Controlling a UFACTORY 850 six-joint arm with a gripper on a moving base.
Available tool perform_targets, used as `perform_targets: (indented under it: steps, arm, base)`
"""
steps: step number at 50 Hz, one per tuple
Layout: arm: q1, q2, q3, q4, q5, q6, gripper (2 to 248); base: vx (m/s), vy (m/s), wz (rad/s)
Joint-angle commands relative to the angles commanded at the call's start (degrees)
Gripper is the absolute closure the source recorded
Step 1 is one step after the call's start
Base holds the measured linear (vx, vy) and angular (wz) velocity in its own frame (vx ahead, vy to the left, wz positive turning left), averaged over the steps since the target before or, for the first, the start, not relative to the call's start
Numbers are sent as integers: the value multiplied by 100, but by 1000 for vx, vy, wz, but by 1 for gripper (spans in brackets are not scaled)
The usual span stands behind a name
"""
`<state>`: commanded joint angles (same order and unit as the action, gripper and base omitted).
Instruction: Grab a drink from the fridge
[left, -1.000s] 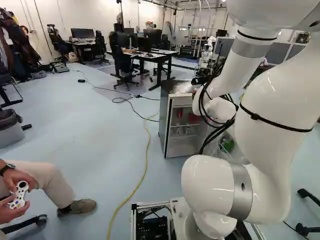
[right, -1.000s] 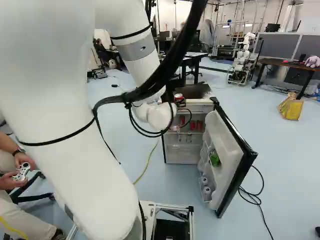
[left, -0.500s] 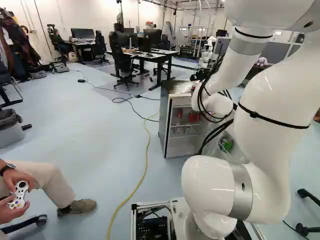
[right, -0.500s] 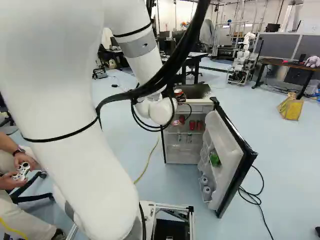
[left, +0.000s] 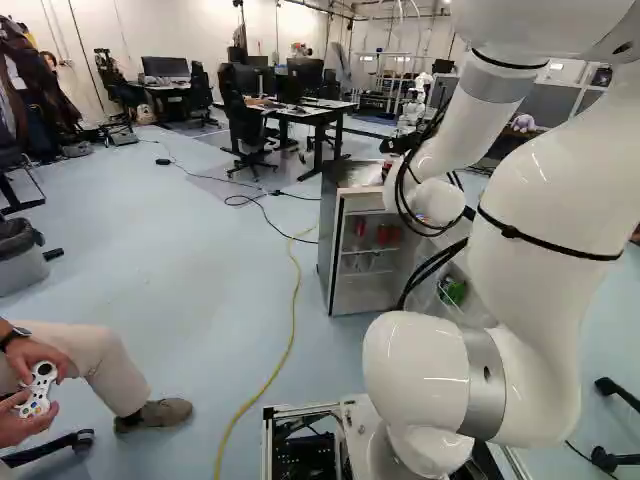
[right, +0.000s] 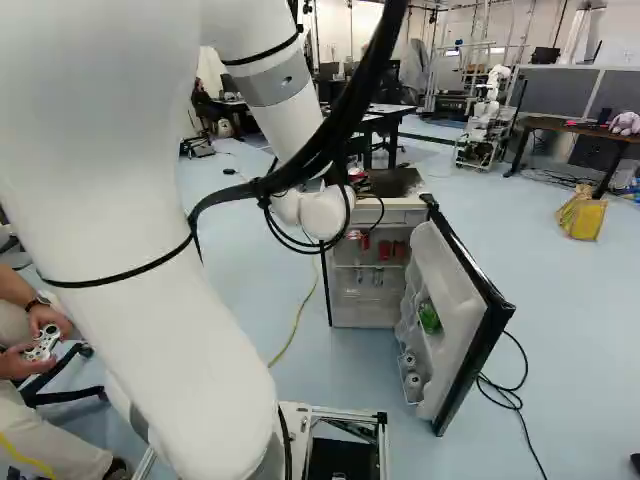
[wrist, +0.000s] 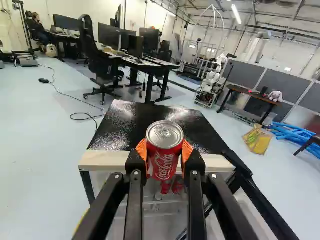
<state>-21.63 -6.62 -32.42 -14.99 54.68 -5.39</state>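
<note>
In the left base view, a dark part of my gripper (left: 398, 145) shows past the white wrist, which hides its fingers. The wrist view has the gripper (wrist: 165, 156) shut on an upright red drink can (wrist: 164, 162), an orange pad pressed to either side. Beyond the can lies the black top of the small fridge (wrist: 107, 136), its pale front edge lower than the can's lid. The fridge door (right: 455, 325) stands open to the right in the right base view. More red cans (right: 384, 251) are on an inner shelf, and a green item (right: 429, 318) sits in the door rack.
A yellow cable (left: 290, 345) runs along the floor left of the fridge. Black cables (right: 510, 395) lie beside the open door. Desks (left: 320, 112) with chairs are farther back, and another robot (right: 488, 115) stands behind at the right. A yellow bag (right: 581, 214) is on the floor.
My arm has risen a little above the fridge, and the held can has gone up with it. The base, the fridge and its door have stayed where they were.
</note>
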Motion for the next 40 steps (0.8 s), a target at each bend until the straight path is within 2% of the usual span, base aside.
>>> perform_targets:
  steps: [40]
  arm:
    - [97, -411, -456, 0, -87, 0, 163]
  base:
    - [0, 0, 0]
